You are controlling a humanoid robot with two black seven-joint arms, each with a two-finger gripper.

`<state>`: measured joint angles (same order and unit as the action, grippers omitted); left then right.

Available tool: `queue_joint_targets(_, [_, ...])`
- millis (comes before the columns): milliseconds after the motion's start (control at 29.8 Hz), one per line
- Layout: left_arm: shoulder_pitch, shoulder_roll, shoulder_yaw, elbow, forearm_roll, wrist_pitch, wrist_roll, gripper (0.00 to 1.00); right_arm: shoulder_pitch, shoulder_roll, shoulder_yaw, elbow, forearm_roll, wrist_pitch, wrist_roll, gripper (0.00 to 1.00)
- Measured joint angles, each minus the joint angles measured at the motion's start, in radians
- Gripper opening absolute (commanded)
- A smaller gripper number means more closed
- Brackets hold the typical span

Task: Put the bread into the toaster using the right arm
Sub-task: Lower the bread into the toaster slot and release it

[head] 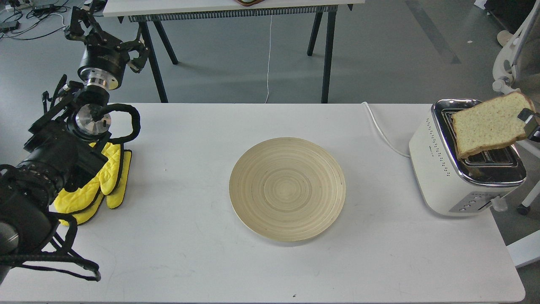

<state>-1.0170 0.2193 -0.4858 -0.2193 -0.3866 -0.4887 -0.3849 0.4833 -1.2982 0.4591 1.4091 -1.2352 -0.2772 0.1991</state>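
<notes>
- No readable writing or brand anywhere; only a row of small buttons on the front panel of the toaster (466, 169), labels too small to make out.
- Bread (489, 124) held tilted above the toaster's chrome top, lower edge over the slots, not yet down in one.
- Right gripper (530, 122) barely in view at the right edge, one grey finger pressed on the slice's right side; grasps the slice, jaw width not discernible.
- Left gripper (103, 36) raised beyond the table's far left corner, jaws spread apart, holding nothing.
- White table (168, 253) with faint scuffs; round wooden plate (287, 189) at centre; yellow quilted mitts (99, 185) at left under the left arm; white cord (382, 128) running back from the toaster.
- Grey floor beyond; second table (211, 8) on black legs; white chair (512, 63) at right.
</notes>
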Motion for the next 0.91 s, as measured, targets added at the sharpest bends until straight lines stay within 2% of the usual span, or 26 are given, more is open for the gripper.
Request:
queue_joint_targets(737, [0.0,-0.001,0.002,0.0,0.0,0.0,0.001,1.0,-0.007,0.01,-0.014,-0.041,0.001,-0.004,0.022,0.03])
queue_joint_targets(838, [0.0,-0.001,0.002,0.0,0.0,0.0,0.001,1.0,-0.01,0.031,-0.025,-0.044,0.0,-0.004,0.021,0.13])
queue_joint_targets(905, [0.0,-0.001,0.002,0.0,0.0,0.0,0.001,1.0,-0.01,0.052,-0.027,-0.057,0.0,-0.004,0.02,0.32])
